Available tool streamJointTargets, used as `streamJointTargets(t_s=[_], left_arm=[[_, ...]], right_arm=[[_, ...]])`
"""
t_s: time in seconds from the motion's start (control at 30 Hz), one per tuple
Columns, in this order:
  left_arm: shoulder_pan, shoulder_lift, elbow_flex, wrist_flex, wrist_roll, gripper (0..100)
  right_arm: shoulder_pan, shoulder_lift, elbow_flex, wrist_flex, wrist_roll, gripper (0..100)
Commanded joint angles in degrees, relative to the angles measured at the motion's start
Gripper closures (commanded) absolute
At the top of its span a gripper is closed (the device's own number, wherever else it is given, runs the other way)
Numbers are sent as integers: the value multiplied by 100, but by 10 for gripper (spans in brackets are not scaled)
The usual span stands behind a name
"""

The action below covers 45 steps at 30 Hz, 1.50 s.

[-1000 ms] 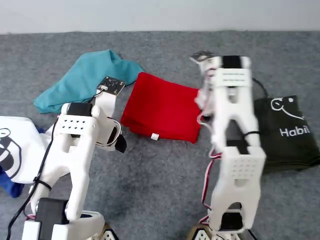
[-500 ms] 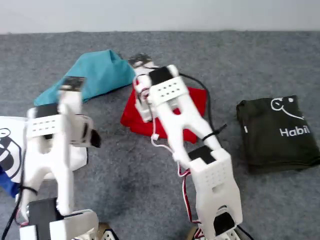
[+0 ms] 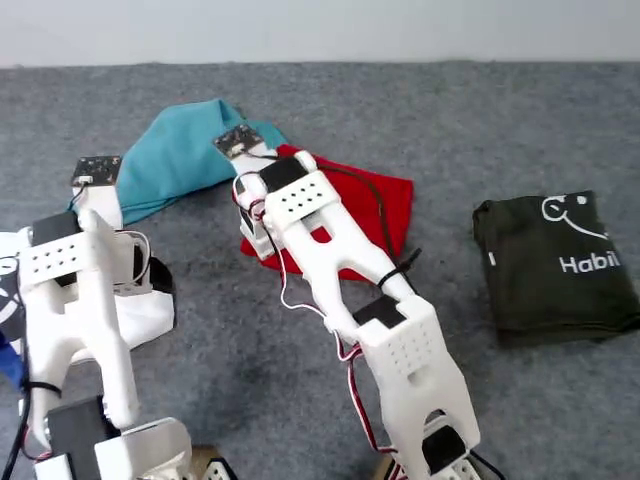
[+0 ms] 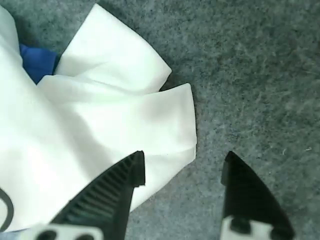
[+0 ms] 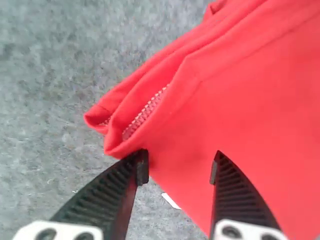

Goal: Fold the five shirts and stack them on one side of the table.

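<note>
A folded red shirt [image 3: 385, 205] lies mid-table; its near left corner [image 5: 150, 115] shows stacked edges. My right gripper [image 5: 180, 157] is open, its fingers straddling that corner, and the right arm [image 3: 330, 250] slants across the shirt. A crumpled white shirt [image 3: 150, 315] lies at the left over a blue shirt [image 4: 37, 62]. My left gripper [image 4: 184, 160] hangs open just above the white shirt's corner [image 4: 175, 125], holding nothing. A teal shirt [image 3: 180, 155] sits loose at the back left. A dark folded shirt [image 3: 555, 270] rests at the right.
Grey carpet [image 3: 250, 370] covers the table. A pale wall [image 3: 320, 30] bounds the far edge. The two arm bases stand at the near edge. Bare carpet lies between the red shirt and the dark shirt, and along the back right.
The right arm has swung left from the red shirt's right side to its near left corner. The left arm has moved left, from beside the red shirt to the white shirt.
</note>
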Motion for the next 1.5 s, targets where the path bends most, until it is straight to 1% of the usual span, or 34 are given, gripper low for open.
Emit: streamJointTargets(t_s=[0.0,0.17,0.27,0.4,0.5,0.67,0.9,1.1,1.13,1.27,1.33,1.43,1.47], left_arm=[[-35,-158,-163,9,-70,757],[-35,-149,-154,0,-70,757],[-35,-149,-154,-9,-70,757],[-26,-141,-154,-9,-70,757],[-26,-141,-154,-18,-62,757],[-26,-141,-154,-18,-62,757],[-26,-141,-154,-9,-53,757],[-26,-141,-154,0,-53,757],[-26,-141,-154,0,-53,757],[-26,-141,-154,0,-53,757],[-26,-141,-154,0,-53,757],[-26,-141,-154,0,-53,757],[-26,-141,-154,0,-53,757]], right_arm=[[259,-286,-352,136,-26,786],[1024,-998,-1143,734,-26,786],[1640,-1112,-1248,1033,-26,786],[2404,-681,-1116,1323,-35,786],[2659,-145,-1055,1481,-35,786],[2633,541,-1090,1516,-44,786],[2607,1130,-1090,1218,-53,786],[2413,1657,-1090,1130,-26,789],[2378,1763,-1090,1130,79,790],[2105,1938,-1090,1253,1037,791],[1974,1938,-1090,1297,1196,824],[1877,1956,-1178,1279,1257,968],[1877,1991,-1292,1323,1257,998]])
